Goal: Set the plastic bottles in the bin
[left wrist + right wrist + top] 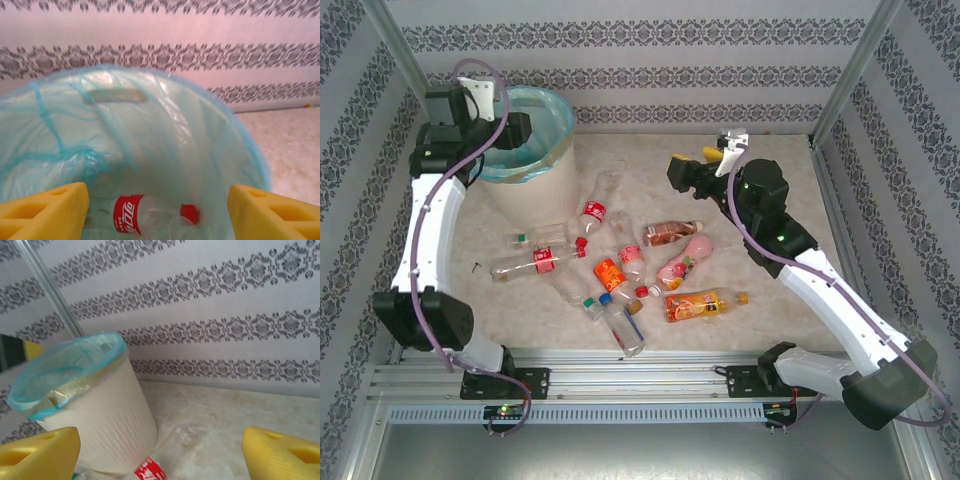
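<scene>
Release step looks complete: the left gripper [159, 210] hangs over the bin [535, 185], fingers wide and empty. A red-labelled bottle [127, 215] lies inside. The right gripper [160, 440] is also wide and empty. Next move, likely: descend onto one of the scattered bottles [620, 270] on the table [770, 260].

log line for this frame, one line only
left gripper: open over bin | right gripper: open, empty | in bin: red-label bottle | on table: plastic bottles scattered | task: unfinished

overhead and both wrist views share the bin [525, 198].
</scene>
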Controlling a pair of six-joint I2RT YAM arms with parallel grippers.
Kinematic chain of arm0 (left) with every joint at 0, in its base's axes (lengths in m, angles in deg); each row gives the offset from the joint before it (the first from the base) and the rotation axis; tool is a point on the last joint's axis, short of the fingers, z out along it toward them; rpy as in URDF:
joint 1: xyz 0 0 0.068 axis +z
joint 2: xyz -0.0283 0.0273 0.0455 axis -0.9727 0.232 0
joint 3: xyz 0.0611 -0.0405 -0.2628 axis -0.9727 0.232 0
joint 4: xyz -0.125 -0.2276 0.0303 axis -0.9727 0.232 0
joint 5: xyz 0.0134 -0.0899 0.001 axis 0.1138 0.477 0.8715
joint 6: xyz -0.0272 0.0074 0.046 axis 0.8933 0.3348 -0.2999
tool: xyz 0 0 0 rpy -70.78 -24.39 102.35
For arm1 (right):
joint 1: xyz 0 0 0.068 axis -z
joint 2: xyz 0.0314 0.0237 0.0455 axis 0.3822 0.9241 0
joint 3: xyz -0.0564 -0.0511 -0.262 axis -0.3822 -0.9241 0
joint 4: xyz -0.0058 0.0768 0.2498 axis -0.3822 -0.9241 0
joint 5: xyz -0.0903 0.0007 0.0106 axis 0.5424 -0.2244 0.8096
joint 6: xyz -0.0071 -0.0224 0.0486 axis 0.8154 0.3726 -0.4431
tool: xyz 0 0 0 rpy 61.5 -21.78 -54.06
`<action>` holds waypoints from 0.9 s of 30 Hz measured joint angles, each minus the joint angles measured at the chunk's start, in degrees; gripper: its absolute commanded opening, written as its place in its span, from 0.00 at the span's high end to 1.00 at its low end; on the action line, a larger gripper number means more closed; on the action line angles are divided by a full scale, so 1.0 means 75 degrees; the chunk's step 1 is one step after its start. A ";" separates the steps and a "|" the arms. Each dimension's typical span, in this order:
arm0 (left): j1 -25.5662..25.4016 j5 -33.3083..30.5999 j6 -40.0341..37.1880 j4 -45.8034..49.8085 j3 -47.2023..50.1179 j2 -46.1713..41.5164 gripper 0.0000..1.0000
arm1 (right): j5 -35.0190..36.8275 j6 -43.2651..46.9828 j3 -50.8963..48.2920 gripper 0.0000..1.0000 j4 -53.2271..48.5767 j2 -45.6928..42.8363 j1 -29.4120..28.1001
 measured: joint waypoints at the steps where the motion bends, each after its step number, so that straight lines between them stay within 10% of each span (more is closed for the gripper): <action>1: -0.0058 -0.0035 -0.0003 0.0038 -0.0020 -0.0149 0.26 | 0.0032 0.0017 0.0050 0.16 -0.0219 0.0050 0.0000; 27: -0.4185 -0.0644 -0.1874 0.0807 0.1172 -0.0764 0.25 | 0.0367 -0.1172 0.0676 0.22 -0.4485 0.2649 0.0740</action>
